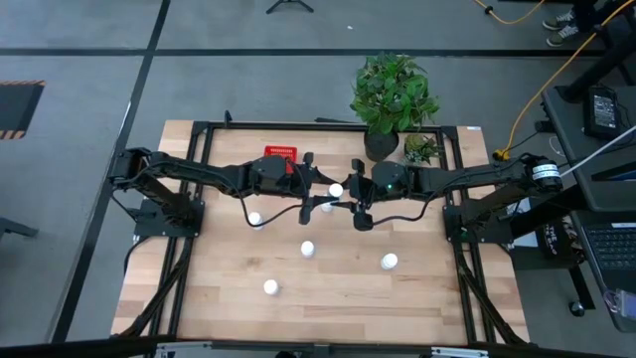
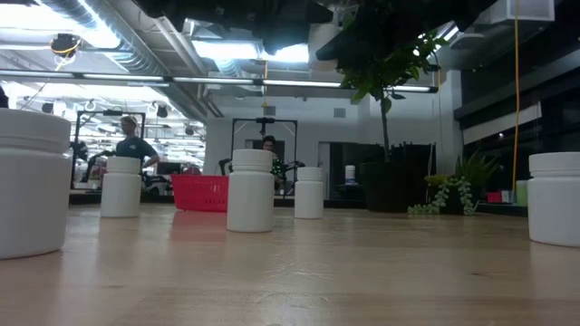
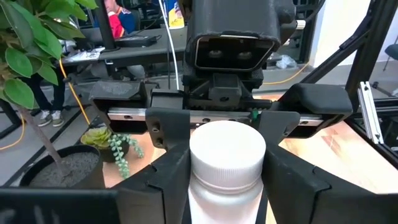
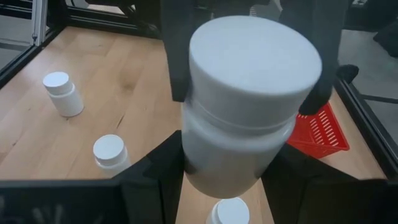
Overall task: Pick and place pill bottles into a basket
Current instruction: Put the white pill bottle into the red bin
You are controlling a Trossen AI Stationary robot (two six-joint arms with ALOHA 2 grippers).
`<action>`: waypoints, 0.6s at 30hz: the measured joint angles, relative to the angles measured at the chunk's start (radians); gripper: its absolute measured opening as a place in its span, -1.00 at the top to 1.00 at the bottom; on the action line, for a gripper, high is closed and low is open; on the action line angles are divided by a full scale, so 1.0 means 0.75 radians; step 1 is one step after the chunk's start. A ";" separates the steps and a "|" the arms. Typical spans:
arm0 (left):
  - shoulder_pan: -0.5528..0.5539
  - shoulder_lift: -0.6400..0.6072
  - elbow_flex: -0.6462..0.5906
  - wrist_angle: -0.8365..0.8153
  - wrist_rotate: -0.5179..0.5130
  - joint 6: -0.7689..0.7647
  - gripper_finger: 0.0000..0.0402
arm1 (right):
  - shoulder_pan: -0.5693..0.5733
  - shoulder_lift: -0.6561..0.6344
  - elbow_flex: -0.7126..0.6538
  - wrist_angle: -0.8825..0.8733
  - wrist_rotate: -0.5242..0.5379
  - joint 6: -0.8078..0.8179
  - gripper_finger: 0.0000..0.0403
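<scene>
A white pill bottle (image 1: 336, 189) is held upright in the air between my two grippers over the far middle of the table. My left gripper (image 1: 325, 189) comes from the left and my right gripper (image 1: 349, 192) from the right, both shut on it. Several more white bottles stand on their bases on the wood (image 1: 255, 218) (image 1: 308, 249) (image 1: 389, 262). One bottle (image 4: 230, 211) stands right under the held one. The red basket (image 1: 282, 154) rests on the table beside my left arm, toward the far edge. My left gripper pinches the bottle between its two fingers (image 3: 171, 180) at the cap and shoulder (image 3: 227, 177), coming from the table's left. The bottle stands upright, lifted clear of the table. My right gripper has its two fingers (image 4: 152, 180) on either side of the bottle's lower body (image 4: 224, 165), coming from the table's right, below the left fingers. The bottle is upright with its cap (image 4: 255, 62) up, clear of the table.
A dark pot with a leafy plant (image 1: 382, 139) and a small succulent (image 1: 421, 149) stand at the far right, close behind my right gripper. The black frame rails run along the table's edges. Bare wood lies toward the near edge. People show in the room beyond (image 2: 131, 136).
</scene>
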 joint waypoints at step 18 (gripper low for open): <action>0.001 -0.001 -0.001 -0.005 0.053 0.024 0.24 | 0.001 -0.001 0.000 0.001 0.002 0.024 0.00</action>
